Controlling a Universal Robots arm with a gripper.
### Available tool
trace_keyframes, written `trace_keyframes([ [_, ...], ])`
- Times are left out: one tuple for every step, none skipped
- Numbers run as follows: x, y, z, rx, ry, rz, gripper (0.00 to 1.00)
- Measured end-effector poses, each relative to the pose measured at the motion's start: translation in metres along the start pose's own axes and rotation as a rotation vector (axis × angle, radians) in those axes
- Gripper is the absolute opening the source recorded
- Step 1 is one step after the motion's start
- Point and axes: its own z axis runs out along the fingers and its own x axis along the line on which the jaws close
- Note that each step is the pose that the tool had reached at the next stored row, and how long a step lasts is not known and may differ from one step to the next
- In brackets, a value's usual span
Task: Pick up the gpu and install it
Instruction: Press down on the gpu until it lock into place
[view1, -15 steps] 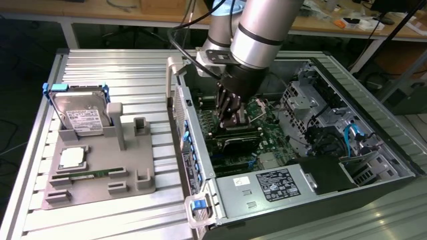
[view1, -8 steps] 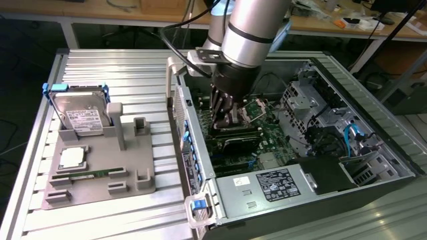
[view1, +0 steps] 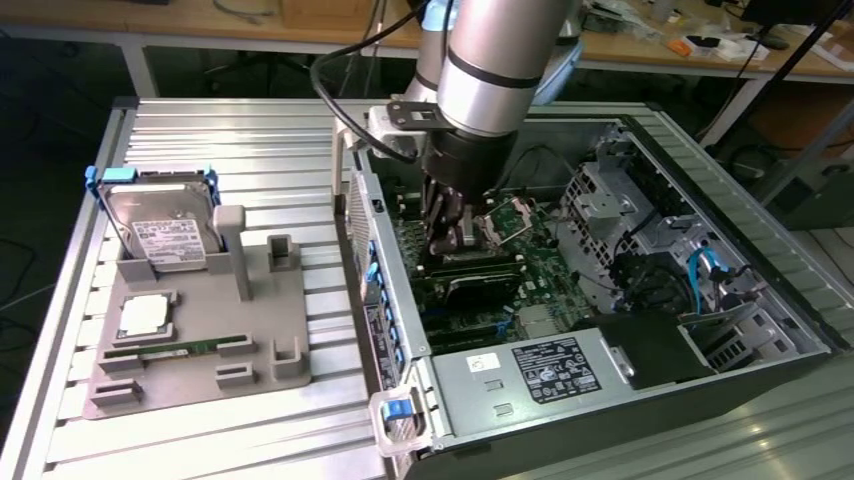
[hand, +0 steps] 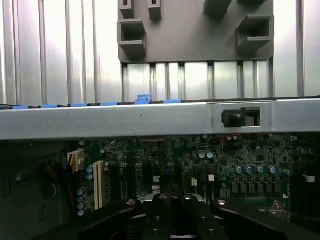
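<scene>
Closure is complete at the end effector (view1: 451, 235): its two fingers (hand: 160, 215) are pressed together, reaching down inside the open computer case (view1: 400, 330) over the motherboard (hand: 225, 160). Whether a thin card is pinched between them cannot be made out.

Directly under the fingertips, in the exterior view, sits a dark flat piece that I take to be the gpu (view1: 467, 268) (it blends into the board behind it, so this is a judgement, not a certainty). If so, it lies straight below the end effector, touching or just short of it, down among the slots. Its long axis seems to run across the case, from the wall on the exterior view's left toward the drive cage on the right.

Well apart from the case, on the exterior view's left, a grey fixture (view1: 200, 300) rests on the ribbed tabletop (view1: 200, 130). It carries:
- one hard drive (view1: 167, 235) in a blue frame, standing tilted
- one square processor (view1: 144, 317), lying flat
- one narrow green RAM stick (view1: 180, 350), lying in its groove

Two upright posts on that fixture stand with nothing between them. There is one arm, one end effector and one case.
</scene>
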Motion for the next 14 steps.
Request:
trace_keyframes([
  [0.000, 0.0002, 0.0000, 0.0001, -0.0185, -0.001, 0.11],
  [0.000, 0.0005, 0.0000, 0.0000, -0.0361, -0.002, 0.11],
  [0.000, 0.0009, 0.0000, -0.0003, -0.0500, -0.003, 0.11],
  [0.000, 0.0013, 0.0001, -0.0005, -0.0585, -0.003, 0.11],
  [0.000, 0.0019, 0.0001, -0.0006, -0.0608, -0.003, 0.11],
  [0.001, 0.0019, 0.0001, -0.0007, -0.0608, -0.003, 0.11],
  [0.001, 0.0022, 0.0001, -0.0007, -0.0609, -0.003, 0.11],
  [0.003, 0.0027, 0.0002, -0.0007, -0.0609, -0.004, 0.11],
  [0.004, 0.0034, 0.0003, -0.0007, -0.0609, -0.003, 0.11],
  [0.006, 0.0041, 0.0005, -0.0007, -0.0610, -0.003, 0.11],
  [0.007, 0.0050, 0.0006, -0.0006, -0.0610, -0.003, 0.11],
  [0.009, 0.0059, 0.0007, -0.0006, -0.0610, -0.003, 0.11],
  [0.010, 0.0070, 0.0008, -0.0007, -0.0609, -0.003, 0.11],
  [0.011, 0.0082, 0.0009, -0.0007, -0.0609, -0.003, 0.11],
])
